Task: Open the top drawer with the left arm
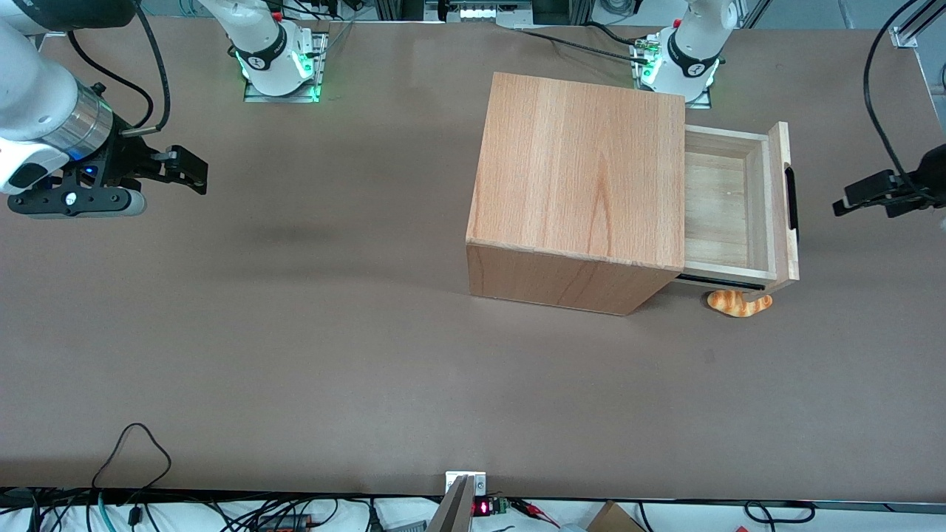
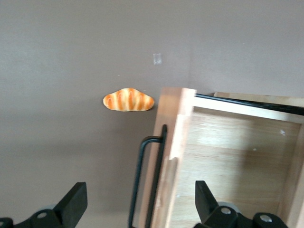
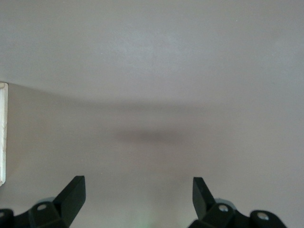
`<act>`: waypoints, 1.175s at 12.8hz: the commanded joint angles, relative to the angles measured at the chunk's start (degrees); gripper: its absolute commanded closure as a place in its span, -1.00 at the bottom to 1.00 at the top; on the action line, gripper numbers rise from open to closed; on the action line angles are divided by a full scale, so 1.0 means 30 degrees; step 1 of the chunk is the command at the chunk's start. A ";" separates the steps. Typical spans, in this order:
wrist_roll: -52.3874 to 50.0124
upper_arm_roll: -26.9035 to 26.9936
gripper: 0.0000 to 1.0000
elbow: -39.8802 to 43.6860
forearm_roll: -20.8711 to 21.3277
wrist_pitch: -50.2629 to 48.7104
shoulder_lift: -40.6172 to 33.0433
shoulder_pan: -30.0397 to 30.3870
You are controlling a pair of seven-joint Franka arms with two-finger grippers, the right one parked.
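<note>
**On the brown table — top drawer pulled out, gripper clear of the handle**

Nearest the front camera relative to the cabinet [image 1: 576,192]: a small croissant-like bread piece [image 1: 740,303] on the table [image 1: 295,355], just below the corner of the drawer's front panel, not touching it as far as the wrist view shows.

Top drawer [image 1: 728,214] sticks out of the cabinet toward the working arm's end of the table. Pale plywood inside is exposed, nothing visible in it. Thick front panel carries the black bar handle [image 1: 791,198] on its outer face; a dark rail shows under the drawer's near edge.

Gripper [image 1: 842,204] of the left arm [image 1: 898,188] hangs apart from the handle, farther toward the working arm's end than the drawer front — no contact. Wrist view: fingers [image 2: 76,202] spread wide, released, holding nothing; handle and front panel sit between them in that view.
</note>
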 commanded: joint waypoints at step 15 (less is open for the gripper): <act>-0.1552 0.2276 -1.00 0.2510 0.2959 -0.2664 -0.0638 -0.4928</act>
